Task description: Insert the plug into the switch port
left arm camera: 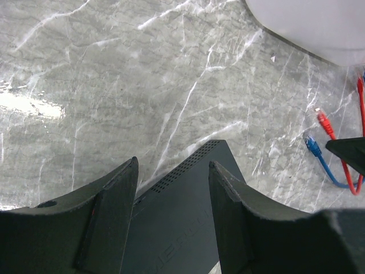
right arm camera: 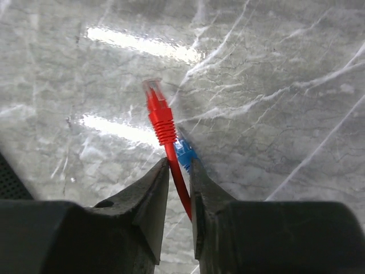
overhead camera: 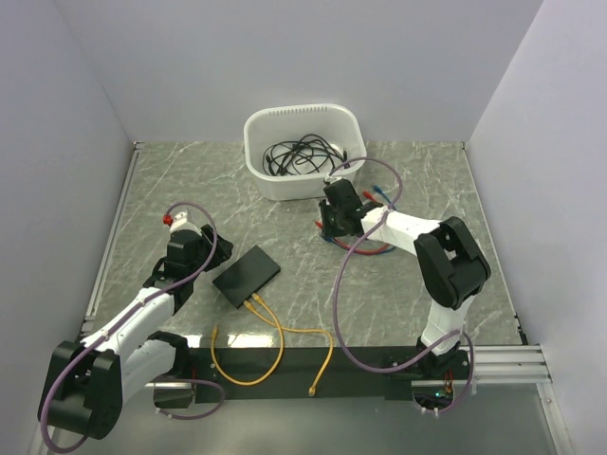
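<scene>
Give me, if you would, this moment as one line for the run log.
left tool: open, aimed at switch | right tool: closing on red cable | blue plug: beside red cable | insertion: not yet done

Top view: high above and behind the arm bases, facing down and forward; takes in the whole table as far as the tub.
Left wrist: close, looking past the left fingers over the box.
Right wrist: closest, low over the table, looking between the right fingers at the red plug.
Shared: box in top and left wrist; red plug in both wrist views.
</scene>
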`<state>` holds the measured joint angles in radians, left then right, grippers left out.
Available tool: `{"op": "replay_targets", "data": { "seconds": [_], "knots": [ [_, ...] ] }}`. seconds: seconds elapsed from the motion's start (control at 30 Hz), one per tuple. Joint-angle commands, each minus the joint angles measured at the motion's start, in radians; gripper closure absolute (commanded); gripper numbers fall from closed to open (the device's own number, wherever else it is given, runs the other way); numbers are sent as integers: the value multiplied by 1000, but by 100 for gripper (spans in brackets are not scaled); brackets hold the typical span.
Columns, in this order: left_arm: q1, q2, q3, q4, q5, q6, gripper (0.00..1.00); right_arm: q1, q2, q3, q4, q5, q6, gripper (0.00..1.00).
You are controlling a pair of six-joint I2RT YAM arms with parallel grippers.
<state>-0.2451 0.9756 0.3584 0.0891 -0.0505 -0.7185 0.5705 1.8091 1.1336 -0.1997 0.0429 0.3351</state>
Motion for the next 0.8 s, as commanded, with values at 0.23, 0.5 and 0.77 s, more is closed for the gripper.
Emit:
{"op": "replay_targets", "data": {
  "seconds": [0.23, 0.5, 0.77],
  "knots": [
    [4, -14, -1, 31, 18, 22, 43, 57, -137, -40, -24, -15, 1, 96],
    [4, -164, -62, 80, 107, -5, 43, 143, -333, -219, 65, -73, 41, 100],
    [3, -365, -125, 205, 369, -136, 44, 144, -539, -390, 262, -349, 96, 100]
  ]
}}
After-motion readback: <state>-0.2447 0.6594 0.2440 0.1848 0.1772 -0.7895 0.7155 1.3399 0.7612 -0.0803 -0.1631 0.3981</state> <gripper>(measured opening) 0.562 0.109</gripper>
